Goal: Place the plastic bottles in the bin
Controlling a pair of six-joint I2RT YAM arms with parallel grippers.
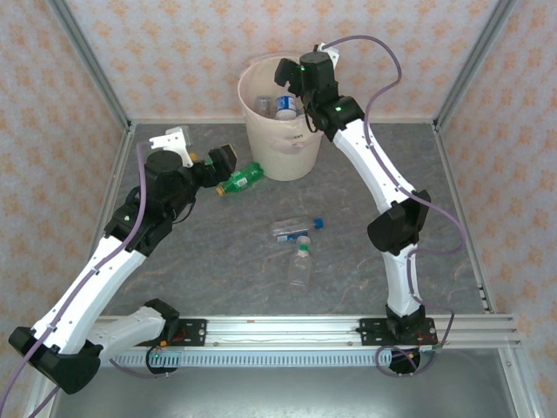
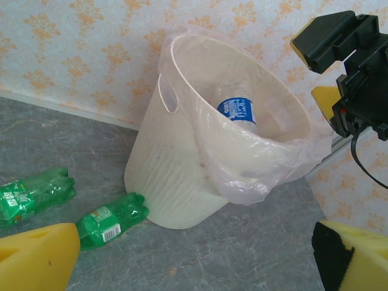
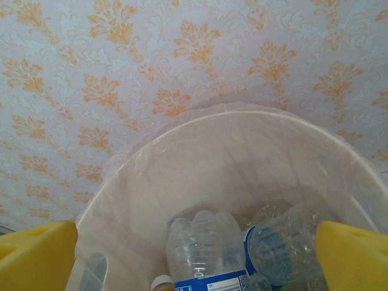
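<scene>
R pincer [image 3: 195, 254] hung over the bin [image 1: 277, 152] at back of worktop [image 1: 218, 261], jaws wide, nothing in them. A clear blue-label bottle [image 3: 203, 239] lay inside w/ others, so the drop step looked done. L pincer [image 2: 194, 260] was also wide open & empty, aimed at two green bottles [image 2: 112, 219] at the bin's foot; next prob. L: lower, pads astride the nearer one, shut, w/ clear ones [image 1: 300, 266] mid-worktop left for later.
</scene>
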